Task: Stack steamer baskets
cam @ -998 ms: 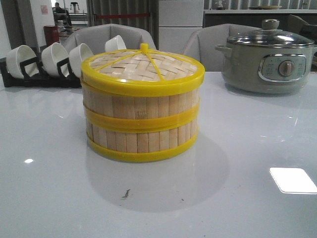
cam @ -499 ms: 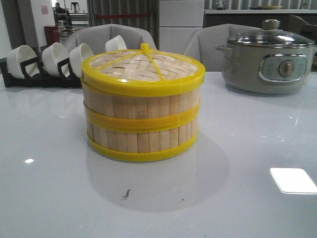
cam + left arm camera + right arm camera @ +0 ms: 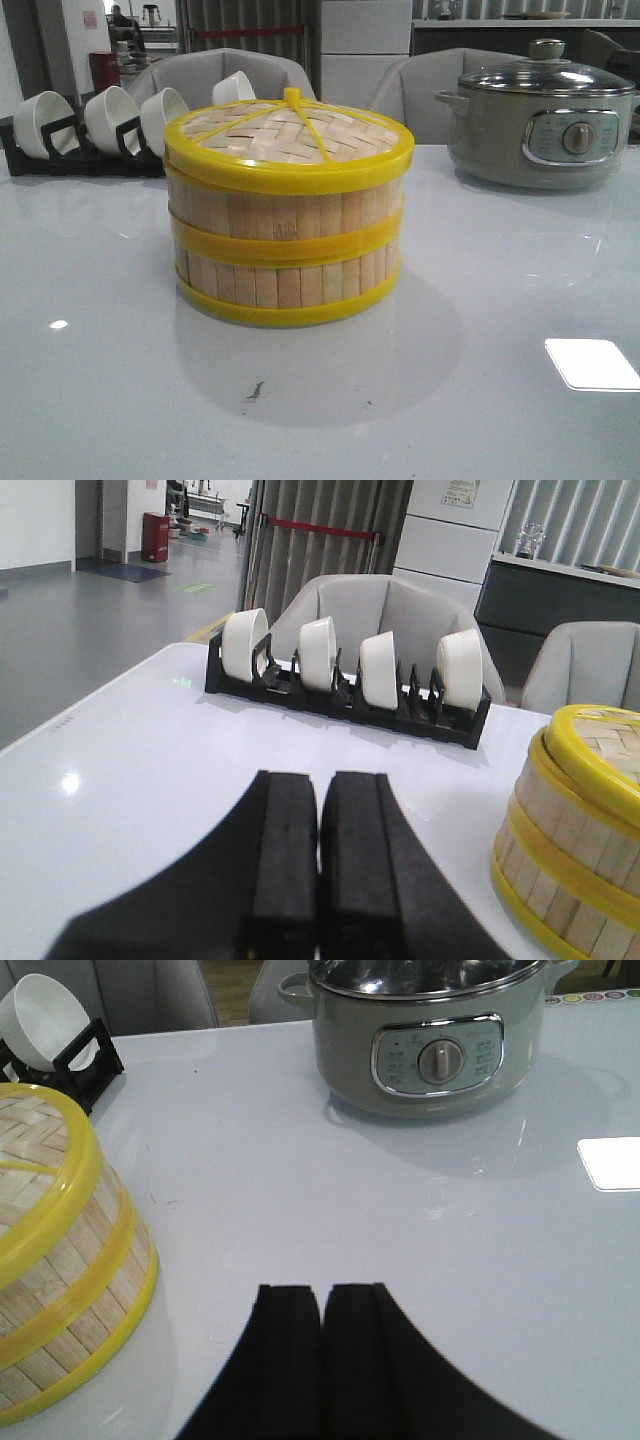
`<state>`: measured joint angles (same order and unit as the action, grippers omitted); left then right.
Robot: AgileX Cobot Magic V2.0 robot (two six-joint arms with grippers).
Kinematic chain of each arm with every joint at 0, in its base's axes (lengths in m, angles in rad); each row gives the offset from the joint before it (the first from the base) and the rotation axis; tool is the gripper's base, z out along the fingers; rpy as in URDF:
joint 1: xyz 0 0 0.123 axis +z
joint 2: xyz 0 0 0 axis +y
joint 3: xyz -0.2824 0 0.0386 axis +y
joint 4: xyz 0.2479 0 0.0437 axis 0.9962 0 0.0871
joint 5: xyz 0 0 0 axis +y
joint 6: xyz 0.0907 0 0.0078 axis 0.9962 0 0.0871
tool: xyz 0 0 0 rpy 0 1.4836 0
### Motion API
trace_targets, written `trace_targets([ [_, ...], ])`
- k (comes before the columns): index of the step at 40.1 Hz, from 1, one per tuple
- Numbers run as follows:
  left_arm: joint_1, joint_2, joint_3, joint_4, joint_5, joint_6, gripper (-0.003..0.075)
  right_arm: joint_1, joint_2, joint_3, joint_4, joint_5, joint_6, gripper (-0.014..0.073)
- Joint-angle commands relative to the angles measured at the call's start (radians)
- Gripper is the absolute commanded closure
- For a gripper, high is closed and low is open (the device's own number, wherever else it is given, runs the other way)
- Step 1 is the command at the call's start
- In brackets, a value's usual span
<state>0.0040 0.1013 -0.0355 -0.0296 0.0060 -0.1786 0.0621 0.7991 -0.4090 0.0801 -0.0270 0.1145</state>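
Two steamer baskets stand stacked in the middle of the white table, the upper one [image 3: 290, 205] on the lower one [image 3: 290, 280], with a woven yellow-rimmed lid [image 3: 288, 135] on top. The stack also shows in the left wrist view [image 3: 575, 820] and in the right wrist view [image 3: 60, 1290]. My left gripper [image 3: 320, 780] is shut and empty, over bare table to the left of the stack. On the other side of the stack my right gripper [image 3: 322, 1290] is shut with nothing in it. Neither gripper shows in the front view.
A grey electric pot [image 3: 545, 120] with a glass lid stands at the back right. At the back left a black rack [image 3: 80, 150] holds several white bowls. Grey chairs stand behind the table.
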Motion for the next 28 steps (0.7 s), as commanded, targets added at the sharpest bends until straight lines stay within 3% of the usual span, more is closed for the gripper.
trace_targets([
  [1,0.001,-0.022,0.016,-0.005,-0.141,-0.006,0.0634,-0.006,-0.006,-0.029,-0.01,-0.077,-0.003,0.0568],
  [28,0.001,-0.118,0.043,0.073,-0.054,0.003,0.0634,-0.006,-0.006,-0.029,-0.01,-0.076,-0.003,0.0568],
])
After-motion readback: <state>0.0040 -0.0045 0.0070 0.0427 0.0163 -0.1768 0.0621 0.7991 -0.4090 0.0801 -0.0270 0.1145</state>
